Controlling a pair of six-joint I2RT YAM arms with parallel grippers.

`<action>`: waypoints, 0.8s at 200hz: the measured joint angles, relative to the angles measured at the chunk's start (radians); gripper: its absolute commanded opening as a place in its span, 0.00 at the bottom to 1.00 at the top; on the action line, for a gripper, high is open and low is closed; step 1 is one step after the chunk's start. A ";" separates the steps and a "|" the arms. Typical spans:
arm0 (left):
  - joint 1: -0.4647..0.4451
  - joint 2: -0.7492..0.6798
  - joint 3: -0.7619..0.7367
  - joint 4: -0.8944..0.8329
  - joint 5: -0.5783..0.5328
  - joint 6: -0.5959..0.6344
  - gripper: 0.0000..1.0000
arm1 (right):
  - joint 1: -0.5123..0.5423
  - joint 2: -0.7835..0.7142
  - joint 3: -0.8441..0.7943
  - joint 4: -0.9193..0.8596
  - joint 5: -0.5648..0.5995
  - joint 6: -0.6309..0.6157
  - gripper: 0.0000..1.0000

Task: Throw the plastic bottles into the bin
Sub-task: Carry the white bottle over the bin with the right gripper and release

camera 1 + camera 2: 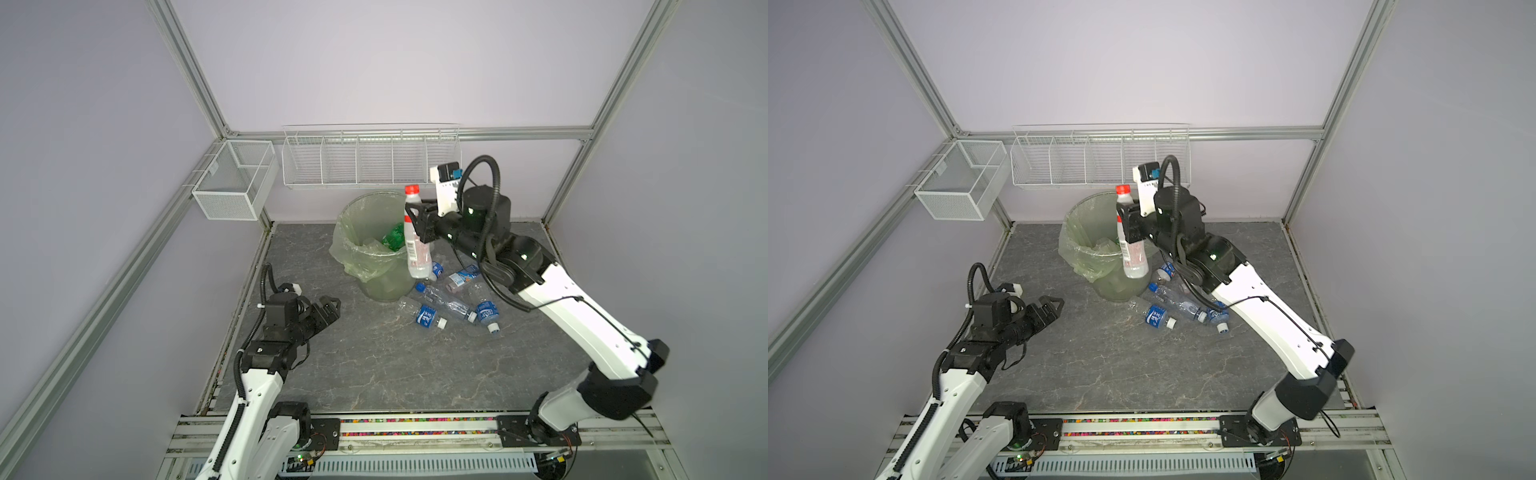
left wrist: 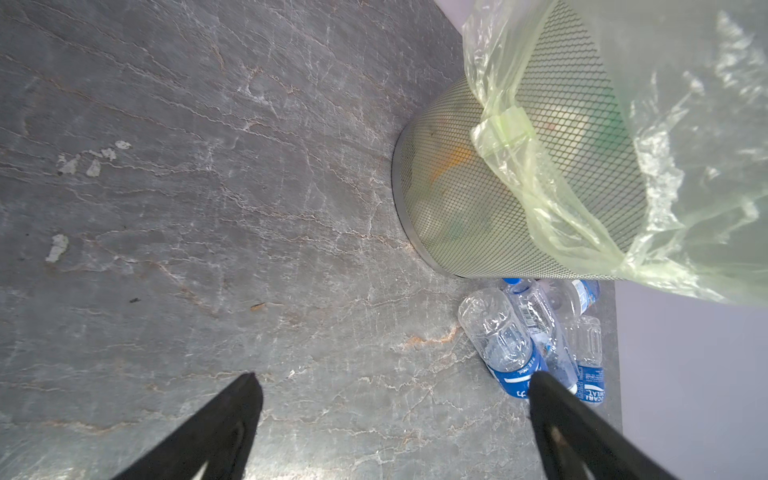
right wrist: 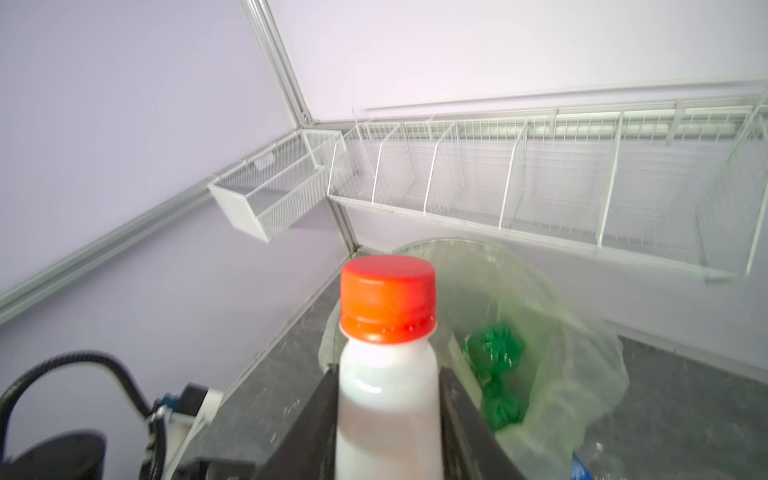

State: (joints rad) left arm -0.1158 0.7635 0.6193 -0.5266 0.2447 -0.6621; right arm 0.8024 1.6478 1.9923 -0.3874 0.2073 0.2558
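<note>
A white-bodied bottle with a red cap (image 1: 417,253) (image 1: 1133,257) (image 3: 388,399) hangs upright above the right rim of the bin (image 1: 382,286) (image 1: 1113,286) (image 3: 478,270). My right gripper (image 1: 415,222) (image 1: 1127,224) (image 3: 388,370) is opening on its upper body. The round bin is lined with a pale-green bag, and a green bottle (image 1: 395,237) (image 3: 492,345) lies inside. Several clear bottles with blue labels (image 1: 426,316) (image 1: 1156,316) (image 2: 498,336) lie on the floor to the right of the bin's base (image 2: 519,187). My left gripper (image 1: 330,307) (image 1: 1052,305) (image 2: 392,376) stands open and holds nothing, low to the left of the bin.
Two white wire baskets hang on the walls: a small one (image 1: 235,178) at the back left and a long divided one (image 1: 370,160) behind the bin. Aluminium frame posts stand in the back corners. The floor is grey stone-patterned (image 1: 374,361).
</note>
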 measured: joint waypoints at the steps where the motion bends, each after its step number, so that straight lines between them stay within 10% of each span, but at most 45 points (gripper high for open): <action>1: 0.000 -0.001 0.000 0.000 0.000 0.000 1.00 | -0.002 0.009 0.011 -0.001 0.000 0.004 0.74; 16: 0.000 -0.023 0.000 -0.005 0.000 -0.008 1.00 | -0.037 0.177 0.254 -0.028 -0.013 -0.020 1.00; 53: 0.000 -0.044 0.000 -0.009 0.000 -0.016 1.00 | -0.077 0.437 0.598 -0.153 -0.052 -0.055 0.88; 160: 0.000 -0.014 0.018 -0.008 0.006 -0.019 1.00 | -0.072 -0.266 -0.288 -0.054 -0.089 -0.018 0.88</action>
State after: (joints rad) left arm -0.1158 0.7490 0.6376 -0.5350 0.2508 -0.6807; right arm 0.7300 1.3815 1.7046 -0.4412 0.1184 0.2375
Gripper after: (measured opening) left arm 0.997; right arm 0.883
